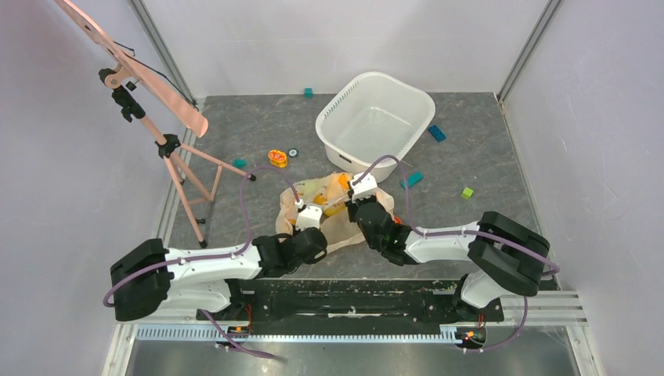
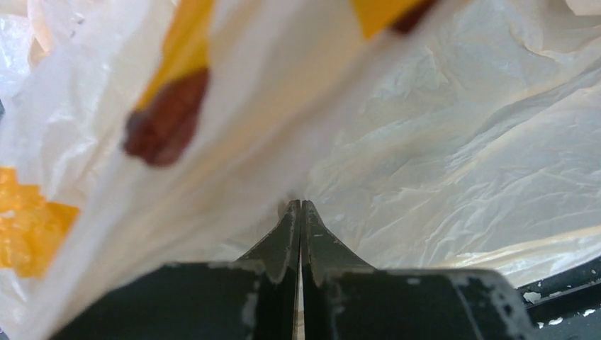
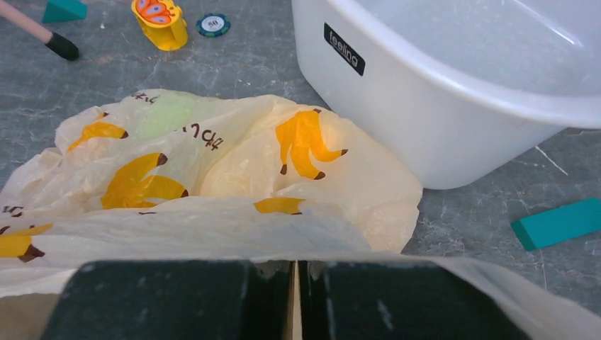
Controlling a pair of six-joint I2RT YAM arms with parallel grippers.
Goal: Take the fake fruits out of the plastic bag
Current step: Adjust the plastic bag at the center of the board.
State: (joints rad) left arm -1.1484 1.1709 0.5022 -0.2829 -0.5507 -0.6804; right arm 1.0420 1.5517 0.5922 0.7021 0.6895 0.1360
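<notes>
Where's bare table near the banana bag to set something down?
Free: right of the plastic bag, between teal block and green block; left, toward the pink stand. Crowded: toward the white tub and orange toy.

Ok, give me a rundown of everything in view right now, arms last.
plastic bag: one, peach-beige with yellow bananas, crumpled mid-table.
fake fruits: count unclear, a green shape shows through the bag; none outside.
tub: one, white, behind the bag.
teal blocks: three, scattered around the tub and bag.
blue block: one, right of the tub.
green block: one, far right.
butterfly toy: one, yellow-orange, behind the bag.
token: one, dark with white centre, beside the toy.
stand: one, pink tripod, left side.
left gripper: black, shut on the bag film.
right gripper: black, shut on the bag's near edge.
</notes>
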